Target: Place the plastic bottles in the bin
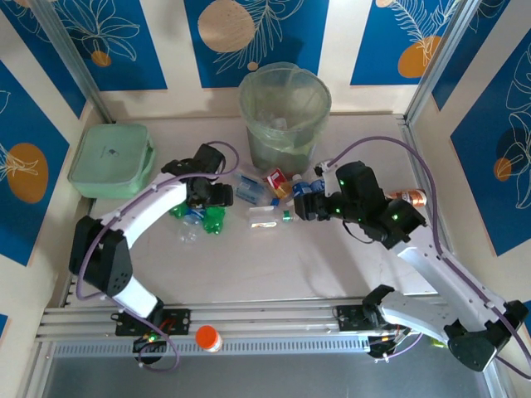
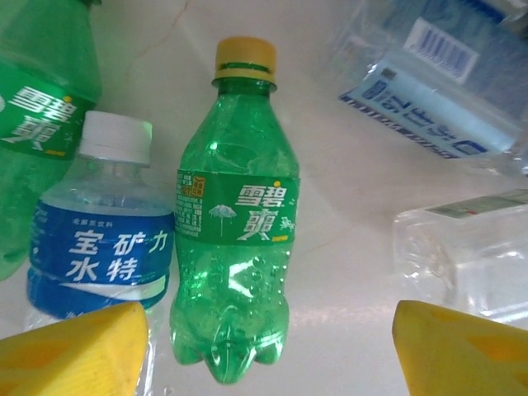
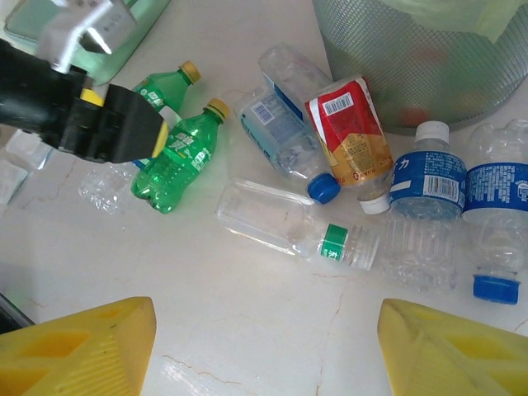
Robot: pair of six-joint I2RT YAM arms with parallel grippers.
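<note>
Several plastic bottles lie on the table in front of the bin (image 1: 282, 143), a tall round mesh basket with a pale green liner (image 3: 412, 74). My left gripper (image 2: 272, 346) is open, with its yellow fingers either side of the base of a green bottle (image 2: 235, 247) and not touching it. A blue-labelled water bottle (image 2: 99, 247) lies against that bottle's left side. In the top view the left gripper (image 1: 207, 195) hovers over the green bottles (image 1: 214, 220). My right gripper (image 3: 264, 346) is open over bare table, just short of a clear bottle with a green band (image 3: 289, 227).
A flat mint-green box (image 1: 112, 157) sits at the back left. A red-labelled bottle (image 3: 351, 136) and two blue-labelled bottles (image 3: 425, 190) lie by the bin's foot. An orange bottle (image 1: 409, 197) lies near the right wall. An orange-capped thing (image 1: 207, 337) rests on the front rail.
</note>
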